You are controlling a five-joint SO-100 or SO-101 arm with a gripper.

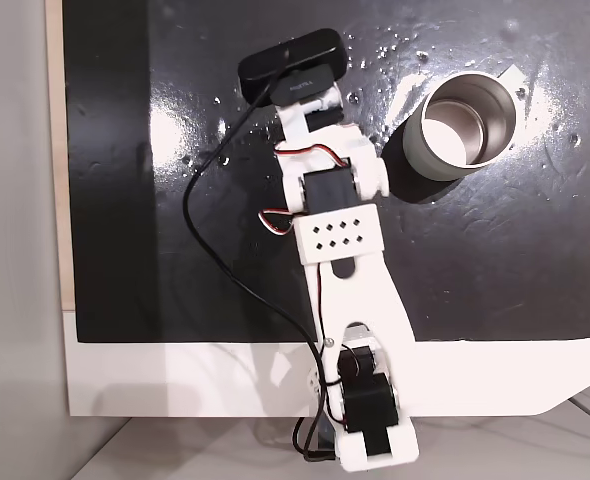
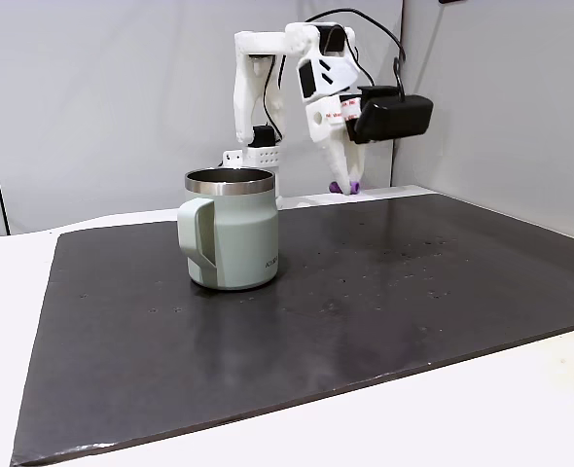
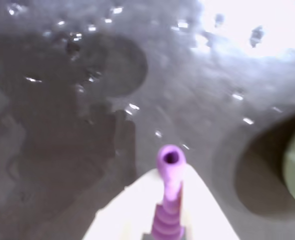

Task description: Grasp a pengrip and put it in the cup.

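Your white two-finger gripper (image 3: 170, 200) stood closed on the small light-purple ribbed rubber pengrip (image 3: 170, 172), whose open end jutted past the fingertips at lower centre of the wrist view, above the glossy black mat (image 3: 62, 150). In a fixed view from the side, you held that pengrip (image 2: 344, 187) clear of the mat (image 2: 384, 282) right of centre in the upper frame. The round brushed-metal cup (image 2: 231, 229) with its pale green handled wall stood upright on the mat at centre left, well apart; seen from above, the cup (image 1: 462, 125) sat in the upper right.
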